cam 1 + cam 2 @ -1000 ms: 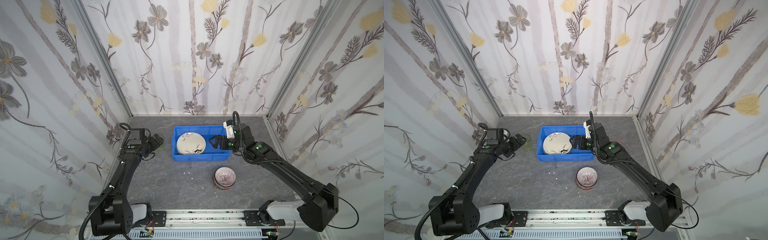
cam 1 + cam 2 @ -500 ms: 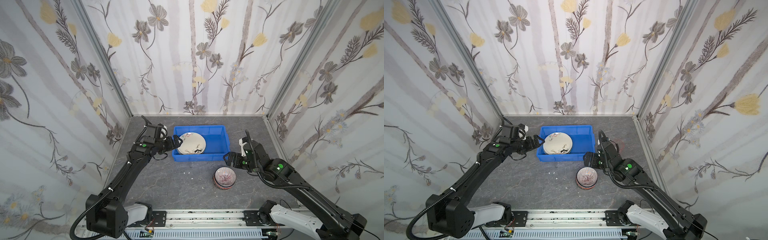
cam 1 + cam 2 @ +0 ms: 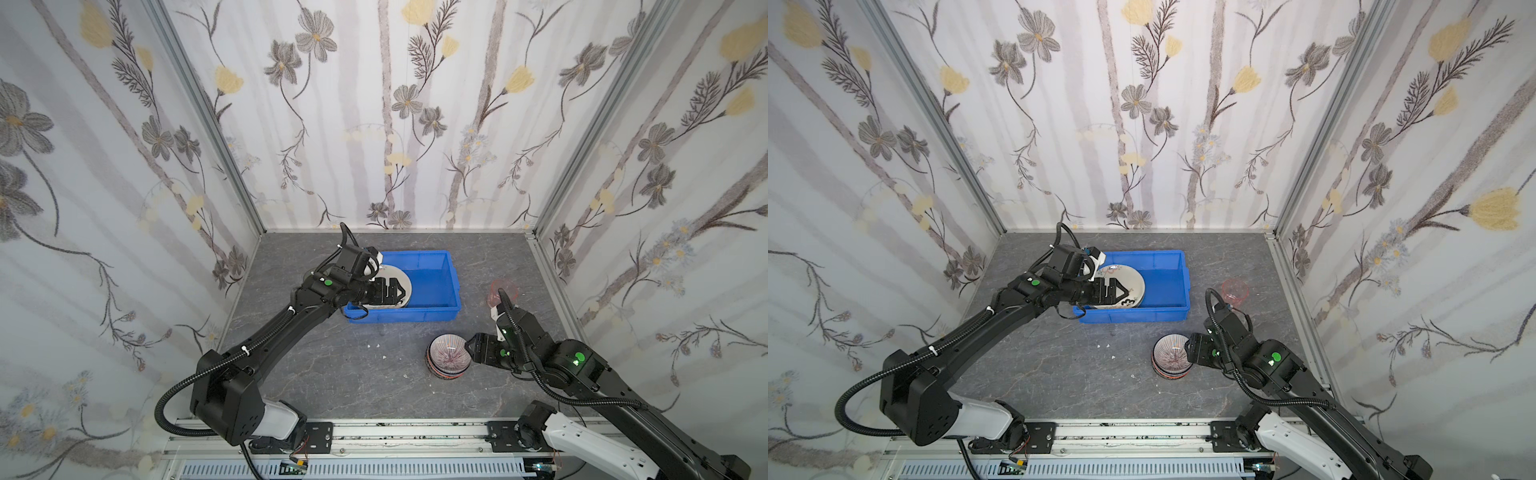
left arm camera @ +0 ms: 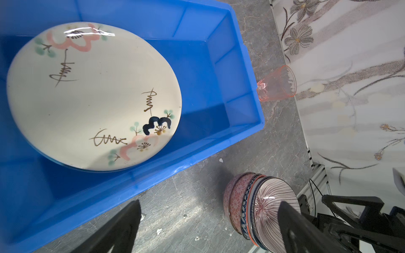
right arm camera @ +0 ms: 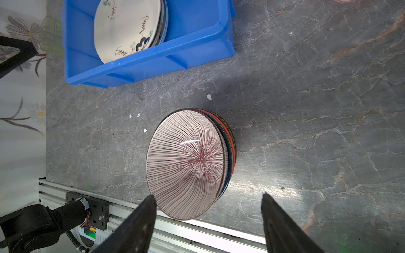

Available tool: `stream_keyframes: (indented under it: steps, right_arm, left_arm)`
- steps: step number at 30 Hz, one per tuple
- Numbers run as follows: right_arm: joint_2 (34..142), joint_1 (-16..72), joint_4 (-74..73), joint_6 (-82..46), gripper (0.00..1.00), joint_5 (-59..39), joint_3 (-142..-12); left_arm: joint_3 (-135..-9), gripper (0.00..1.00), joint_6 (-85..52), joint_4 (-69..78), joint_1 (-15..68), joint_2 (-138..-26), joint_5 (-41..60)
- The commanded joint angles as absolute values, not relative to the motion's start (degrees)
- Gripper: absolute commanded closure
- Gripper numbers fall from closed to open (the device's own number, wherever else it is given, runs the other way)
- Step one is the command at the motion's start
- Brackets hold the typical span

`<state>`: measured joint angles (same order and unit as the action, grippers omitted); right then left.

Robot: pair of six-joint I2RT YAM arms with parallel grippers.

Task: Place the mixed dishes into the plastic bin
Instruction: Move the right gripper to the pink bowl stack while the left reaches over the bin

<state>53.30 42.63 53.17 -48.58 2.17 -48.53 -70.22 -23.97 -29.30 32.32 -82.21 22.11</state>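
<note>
Two jaws of the right gripper (image 5: 207,196) stood apart above the rim of the radial-striped bowl (image 5: 186,162), uppermost in the bowl stack (image 3: 448,361) on the table (image 3: 332,365), nothing clamped yet; a second before, it hung over the blue plastic bin (image 3: 407,314), so the bowls looked next. The left gripper (image 3: 390,292), spread wide and empty, had swung in from outside the bin to above the cream plate (image 4: 94,94) lying inside; the pink tumbler (image 3: 500,291) waited outside.

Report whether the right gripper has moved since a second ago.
Yes. In both top views the right gripper left the right end of the bright blue plastic bin and came toward the front rail, now at the stack of striped bowls.
</note>
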Motion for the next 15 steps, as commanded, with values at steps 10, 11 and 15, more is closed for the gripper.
stream_keyframes:
  steps: [10, 11, 15]
  right_arm:
    - [59.1, 43.0, 52.5, -47.5, 0.43, 0.3, -48.1]
    - [59.7, 43.0, 52.5, -47.3, 0.44, 0.3, -48.1]
    - [61.3, 43.1, 52.4, -46.9, 0.48, 0.9, -48.3]
  left_arm:
    - [-75.8, 0.0, -20.5, -29.0, 34.8, -87.6, 20.5]
    - [-75.8, 0.0, -20.5, -28.9, 35.0, -87.8, 20.5]
    - [-76.0, 0.0, -20.3, -28.9, 35.2, -88.8, 20.7]
